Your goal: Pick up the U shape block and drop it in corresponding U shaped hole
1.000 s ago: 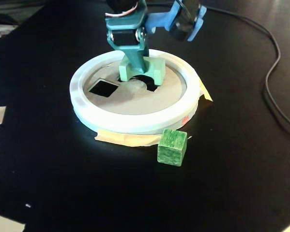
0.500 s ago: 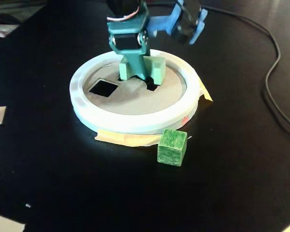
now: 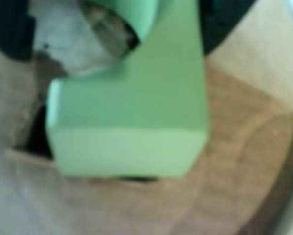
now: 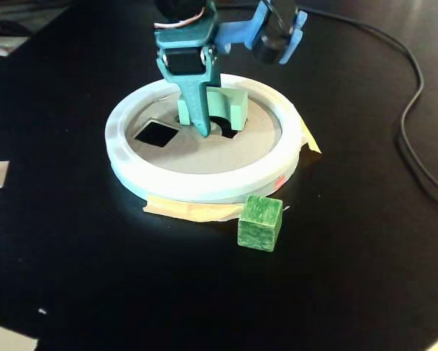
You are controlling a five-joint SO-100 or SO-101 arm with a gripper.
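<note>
The arch block [image 3: 131, 122] fills the wrist view, pale green and blurred, with a dark sliver of the arch-shaped hole [image 3: 36, 137] showing at its left edge and along its lower edge; tan disc [image 3: 244, 147] surrounds it; the block therefore sits over the opening, not clearly down in it.

In the fixed view, the dark green cube [image 4: 260, 222] lies nearest the lens, on the black table [image 4: 72, 263] just outside the white ring [image 4: 204, 186], untouched; tape [image 4: 182, 210] shows under the ring's near edge; a square hole [image 4: 156, 133] stands open to the left of the arm.

The gripper [image 4: 204, 124] stands nearly upright over the disc with the block [image 4: 229, 110] loose between its fingers, one finger passing through the notch; the dark of the hole [image 4: 228, 134] shows just below the block.

Judgement: the step in hand is placement; pickup is done, and the block is already let go at the hole. Whether the block's outline is squared to the cutout cannot be told from these views; the next move calls for matching the notch to the rounded tab, then easing the block down; a skewed block risks resting across the rim.
</note>
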